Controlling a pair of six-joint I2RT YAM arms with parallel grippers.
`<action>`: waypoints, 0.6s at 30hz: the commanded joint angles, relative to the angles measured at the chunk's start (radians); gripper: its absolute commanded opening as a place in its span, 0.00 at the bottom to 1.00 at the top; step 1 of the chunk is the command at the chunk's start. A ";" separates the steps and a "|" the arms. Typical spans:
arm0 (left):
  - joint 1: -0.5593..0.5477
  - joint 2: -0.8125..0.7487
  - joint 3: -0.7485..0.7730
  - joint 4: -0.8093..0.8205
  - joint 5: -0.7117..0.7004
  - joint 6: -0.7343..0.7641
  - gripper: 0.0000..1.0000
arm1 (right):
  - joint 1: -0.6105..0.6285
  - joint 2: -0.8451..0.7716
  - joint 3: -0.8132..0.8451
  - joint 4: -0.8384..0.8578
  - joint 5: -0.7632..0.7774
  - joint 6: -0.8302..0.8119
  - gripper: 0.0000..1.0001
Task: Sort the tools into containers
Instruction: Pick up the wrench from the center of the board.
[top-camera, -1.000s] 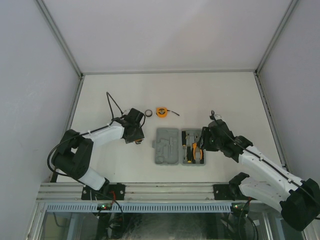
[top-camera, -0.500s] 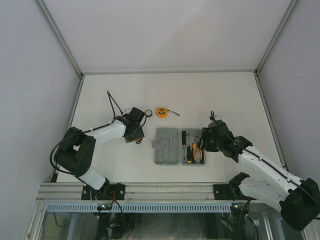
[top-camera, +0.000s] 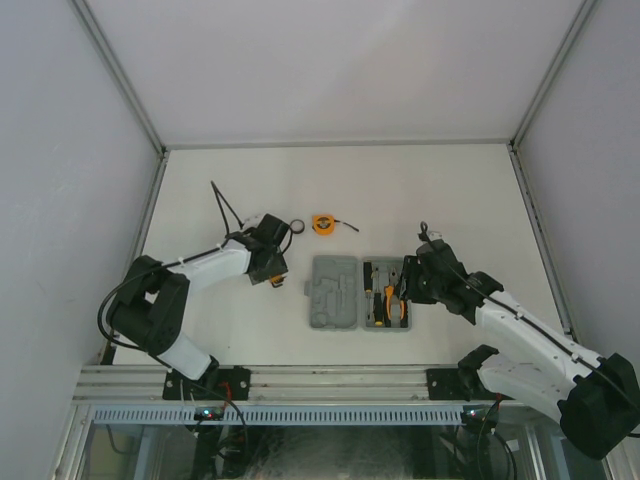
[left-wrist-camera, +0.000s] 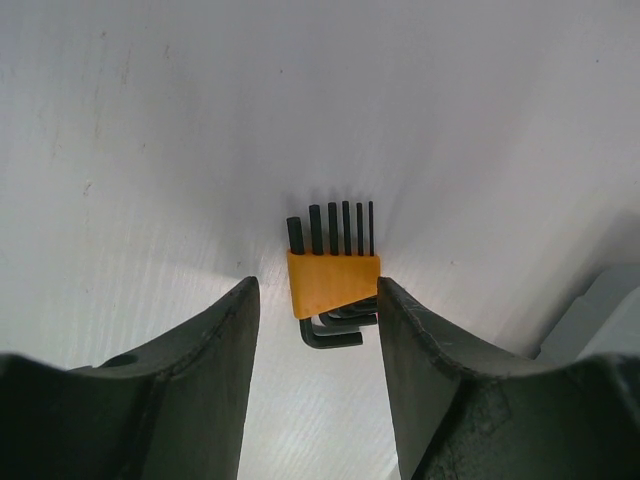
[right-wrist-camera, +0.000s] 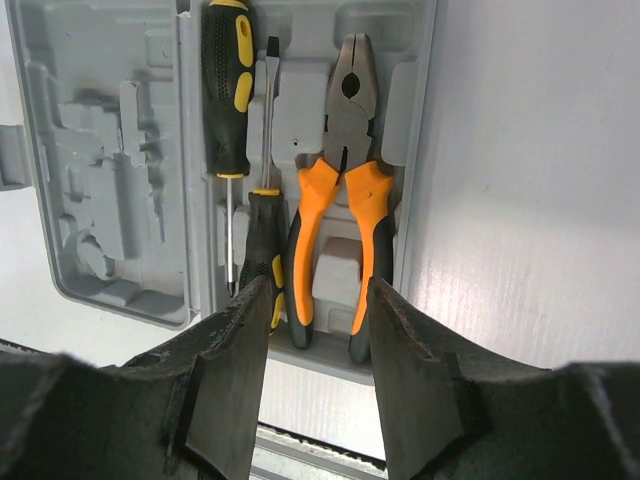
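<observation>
Currently the left jaws stand part open and hold nothing, low over the white table (top-camera: 440, 190). The orange hex-key set (left-wrist-camera: 333, 283) lies flat on the table between the two tips and just past them. Its straight keys fan away from the jaws and the bent ends point back toward them. The right finger (left-wrist-camera: 450, 380) looks to touch the holder's corner; the left finger (left-wrist-camera: 190, 390) has a gap to it. A grey corner of the tool case (left-wrist-camera: 610, 300) shows to the right of these jaws, apart from the hex-key set. In the top view the small black ring (top-camera: 297, 226) lies just beyond these jaws, with the round orange tape measure (top-camera: 322, 224) past it, near but not touching.

The right jaws are also part open and hold nothing, over the near end of the case's right half. The pliers (right-wrist-camera: 345, 130) sit in their recess, nose pointing away from the jaws. One orange handle runs in between the tips; the other lies by the right tip. The first screwdriver (right-wrist-camera: 265, 250) has its handle at the left tip, blade pointing away. The second screwdriver (right-wrist-camera: 225, 90) lies further left, handle at the far end. The case's other half lies open flat, left of these jaws.
</observation>
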 joint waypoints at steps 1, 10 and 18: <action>-0.006 -0.027 0.037 0.009 -0.027 -0.038 0.55 | -0.004 -0.001 -0.002 0.038 -0.006 -0.018 0.43; -0.005 0.039 0.076 -0.018 -0.018 -0.032 0.55 | -0.006 -0.008 -0.007 0.037 -0.006 -0.018 0.43; -0.009 0.083 0.090 -0.039 -0.025 -0.032 0.56 | -0.007 -0.013 -0.012 0.034 -0.006 -0.020 0.43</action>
